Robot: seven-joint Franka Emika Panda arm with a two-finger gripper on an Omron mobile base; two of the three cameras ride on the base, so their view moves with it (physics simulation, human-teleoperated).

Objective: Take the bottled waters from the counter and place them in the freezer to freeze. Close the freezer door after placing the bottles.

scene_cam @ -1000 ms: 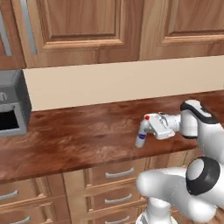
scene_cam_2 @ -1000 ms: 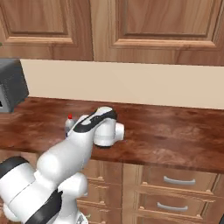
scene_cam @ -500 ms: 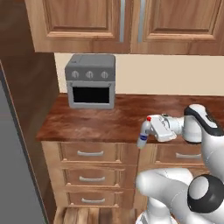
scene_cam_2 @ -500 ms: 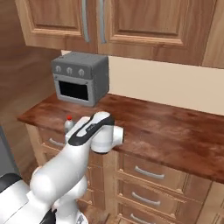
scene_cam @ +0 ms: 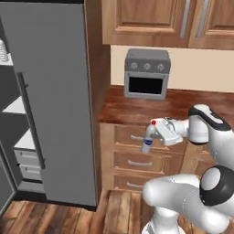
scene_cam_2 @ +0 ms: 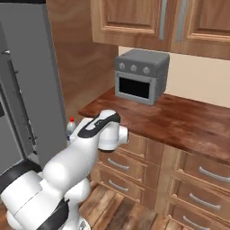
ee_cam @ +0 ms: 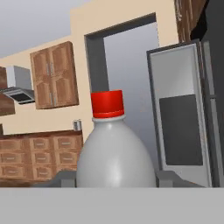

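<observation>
My gripper [scene_cam: 156,133] is shut on a bottled water [scene_cam: 148,139] with a red cap and a blue label, held out in front of the counter's drawers. From the right base view the bottle [scene_cam_2: 70,129] peeks out behind the arm. Seen from the hand, the bottle [ee_cam: 115,157] stands upright between the fingertips [ee_cam: 64,180]. The counter [scene_cam: 137,109] is a dark red-brown slab behind the hand. At far left the freezer [scene_cam: 16,109] stands open, its white shelves showing. The freezer door [ee_cam: 181,118], with its black dispenser panel, is swung open.
The fridge's plain grey right door [scene_cam: 57,100] with a dark bar handle stands between the freezer and the counter. A grey toaster oven [scene_cam: 147,74] sits on the counter. Light wooden drawers [scene_cam: 132,160] lie below and wall cabinets [scene_cam: 151,20] above. The floor is wood.
The whole picture has shifted as the base moved: the fridge and open freezer have come into view at left. The bottle stays in my shut gripper.
</observation>
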